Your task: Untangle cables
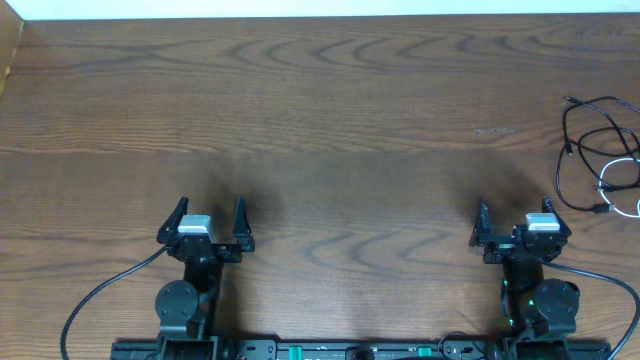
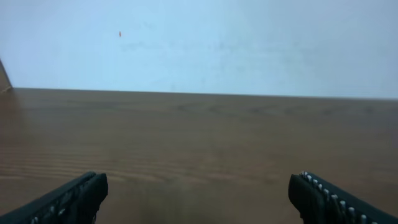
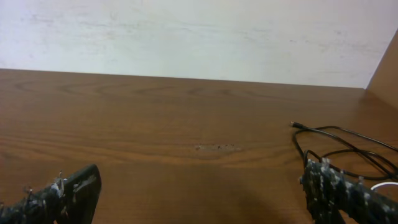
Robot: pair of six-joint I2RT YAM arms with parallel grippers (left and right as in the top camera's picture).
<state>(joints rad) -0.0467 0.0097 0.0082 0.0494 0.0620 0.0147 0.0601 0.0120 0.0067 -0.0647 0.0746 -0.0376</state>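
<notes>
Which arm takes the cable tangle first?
Right. The cables lie at the table's right edge, just ahead of the right gripper and in its wrist view; the left gripper sits far across. Both open.

Overhead: high, straight down, most of table [image 1: 330, 100] in frame. Both wrist cameras: low, near its surface, level, facing far wall [image 2: 249, 43]. Right wrist and overhead share cables [image 3: 298, 127] at right edge.

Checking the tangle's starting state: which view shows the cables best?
Overhead: it shows the cables as a tangle at the right edge, black loops and a white one, partly cut off. The right wrist view catches only part of the cables, at a low angle; the left wrist view shows none.
</notes>
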